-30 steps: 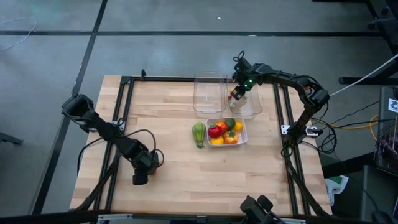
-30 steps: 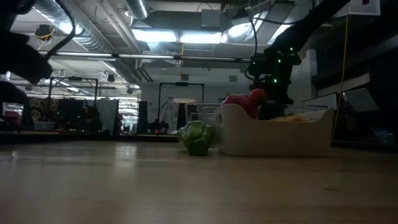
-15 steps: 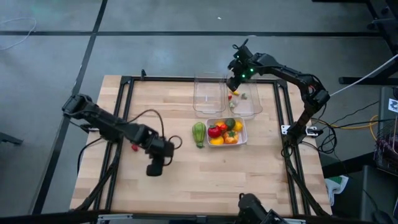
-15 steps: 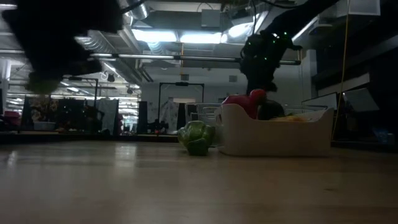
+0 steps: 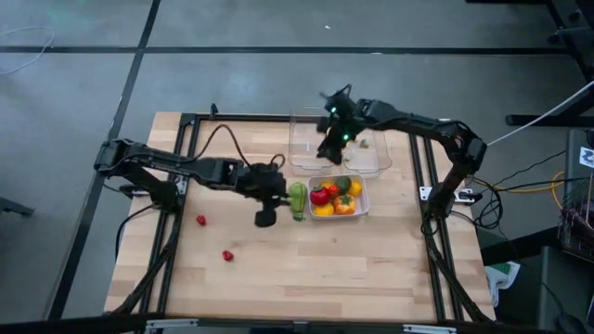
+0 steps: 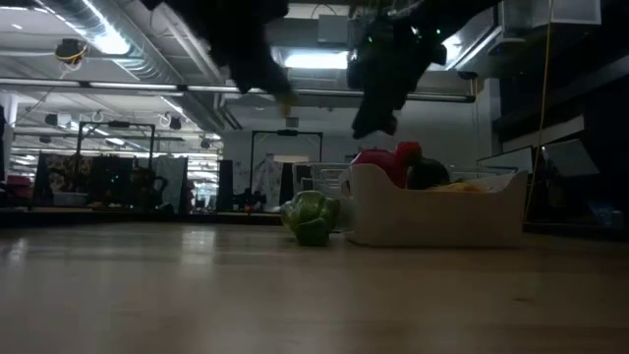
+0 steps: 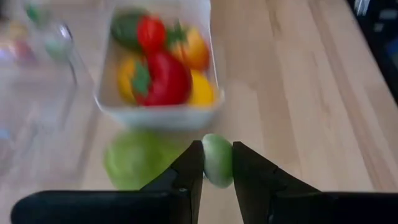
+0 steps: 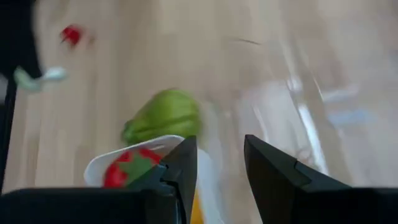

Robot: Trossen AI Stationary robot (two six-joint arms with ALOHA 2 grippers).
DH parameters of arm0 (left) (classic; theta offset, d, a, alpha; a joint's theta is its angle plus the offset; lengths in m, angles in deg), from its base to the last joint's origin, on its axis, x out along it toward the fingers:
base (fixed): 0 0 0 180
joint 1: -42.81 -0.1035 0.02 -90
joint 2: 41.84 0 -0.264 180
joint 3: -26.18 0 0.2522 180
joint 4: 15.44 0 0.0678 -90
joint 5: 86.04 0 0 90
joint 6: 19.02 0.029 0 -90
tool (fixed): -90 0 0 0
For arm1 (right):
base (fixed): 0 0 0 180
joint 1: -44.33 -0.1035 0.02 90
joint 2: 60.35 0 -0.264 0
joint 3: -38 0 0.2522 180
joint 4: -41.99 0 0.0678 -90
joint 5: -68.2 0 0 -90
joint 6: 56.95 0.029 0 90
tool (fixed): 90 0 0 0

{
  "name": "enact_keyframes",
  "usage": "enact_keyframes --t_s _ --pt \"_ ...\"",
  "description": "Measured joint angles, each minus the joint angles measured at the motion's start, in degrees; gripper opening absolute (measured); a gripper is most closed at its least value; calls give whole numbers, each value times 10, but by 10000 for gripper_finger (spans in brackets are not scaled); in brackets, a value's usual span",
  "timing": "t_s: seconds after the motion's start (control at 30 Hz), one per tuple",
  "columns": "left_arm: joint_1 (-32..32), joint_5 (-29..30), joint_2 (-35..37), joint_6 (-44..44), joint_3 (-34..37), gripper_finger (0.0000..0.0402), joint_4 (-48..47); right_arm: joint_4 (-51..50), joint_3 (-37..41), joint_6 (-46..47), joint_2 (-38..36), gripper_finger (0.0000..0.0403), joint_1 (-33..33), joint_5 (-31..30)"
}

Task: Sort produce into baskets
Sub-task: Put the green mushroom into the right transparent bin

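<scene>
My left gripper (image 5: 266, 219) hovers above the table just left of the long green ribbed produce (image 5: 297, 199), shut on a small round green piece (image 7: 217, 163). The whitish basket (image 5: 362, 210) beside it holds red, yellow, orange and green produce. My right gripper (image 5: 326, 148) hangs open and empty over the two clear baskets (image 5: 311, 139), with nothing between its fingers (image 8: 186, 163). A few small bits (image 5: 364, 143) lie in the right clear basket. Two small red pieces (image 5: 200, 220) (image 5: 227, 255) lie on the table at the left. My left gripper pinches the small green piece by its two opposite sides (image 7: 217, 152) between its two fingers. The fingers (image 7: 194, 163) slant downward toward the table's right edge. The piece sits at the fingers' free ends, lifted clear of the table.
The ribbed green produce (image 7: 134, 158) rests on its side against the whitish basket's left wall (image 7: 158, 115). Black frame rails run along the table's left (image 5: 181, 186) and right (image 5: 422, 186) sides. Bare wood lies toward the near edge (image 5: 316, 278).
My left gripper has swung up from the table's near left toward the ribbed green produce, turning as it went and staying shut. Two red pieces now show where it was. My right gripper has risen and gone left from the right clear basket over the left one.
</scene>
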Motion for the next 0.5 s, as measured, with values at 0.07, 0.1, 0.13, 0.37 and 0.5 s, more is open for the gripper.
enact_keyframes --t_s 0.07,0.1,0.13,0.37,0.5 --pt "-8 0 0 11 0 72 32 12 0 -40 0 134 -30 5" --pt "-11 0 0 15 0 72 46 18 0 -57 0 134 -45 5" --pt "-13 0 0 18 0 72 59 23 0 -74 0 134 -60 5" --pt "-17 0 0 -2 0 72 146 71 0 -140 0 134 -152 -4" --pt "-16 0 9 -32 0 72 151 84 0 -141 0 133 -193 -36"
